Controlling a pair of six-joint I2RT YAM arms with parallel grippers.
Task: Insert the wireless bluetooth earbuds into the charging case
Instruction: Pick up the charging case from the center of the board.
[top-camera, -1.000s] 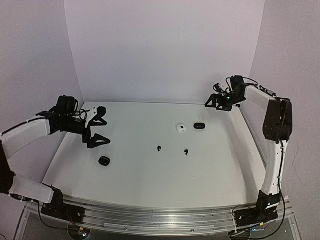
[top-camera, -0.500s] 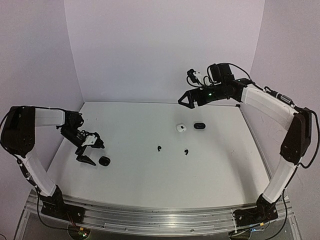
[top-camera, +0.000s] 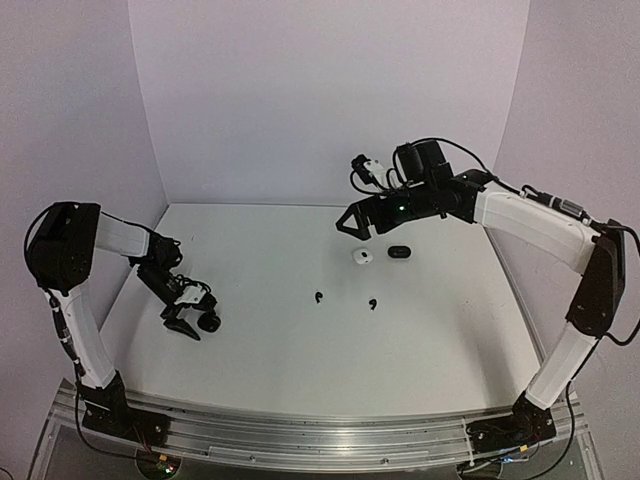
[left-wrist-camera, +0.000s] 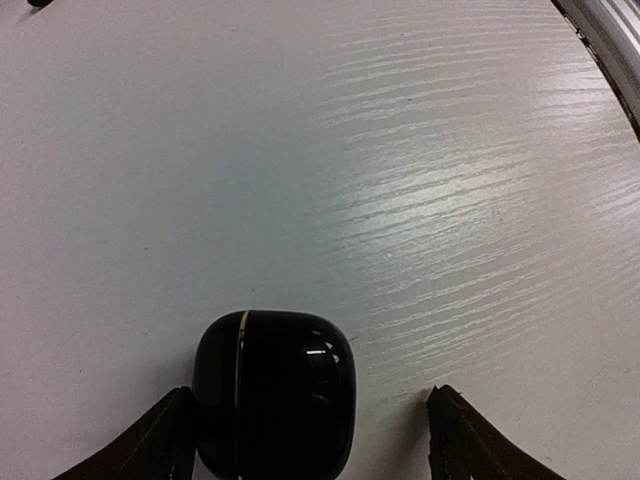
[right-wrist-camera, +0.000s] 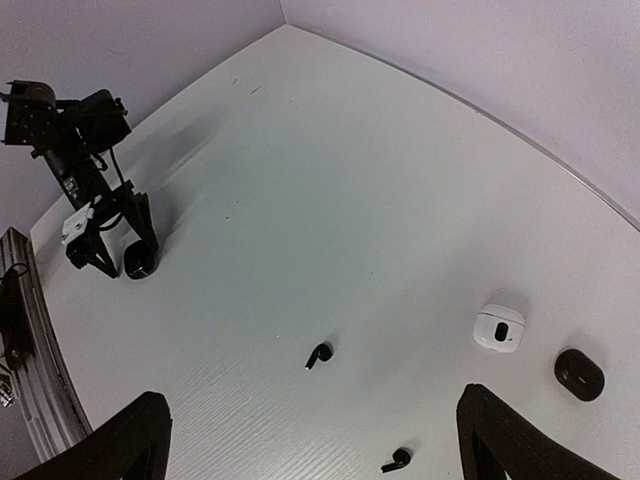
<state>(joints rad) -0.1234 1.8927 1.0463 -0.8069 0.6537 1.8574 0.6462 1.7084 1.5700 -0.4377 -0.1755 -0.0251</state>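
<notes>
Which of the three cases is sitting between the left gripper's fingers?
The black case alone on the left, between the fingers of the open left gripper. The white case and the other black case lie side by side far off.

The table (left-wrist-camera: 450, 200) is white with a fine wood-grain texture and a soft sheen. The black charging case (left-wrist-camera: 273, 385) is smooth, glossy plastic with small highlights and a thin pale seam, while the left gripper (left-wrist-camera: 305, 450) has matt black fingers (left-wrist-camera: 150, 450). The white charging case (right-wrist-camera: 498, 328) looks like smooth plastic, and the rail (top-camera: 300, 435) at the near edge is bare ridged metal.
</notes>
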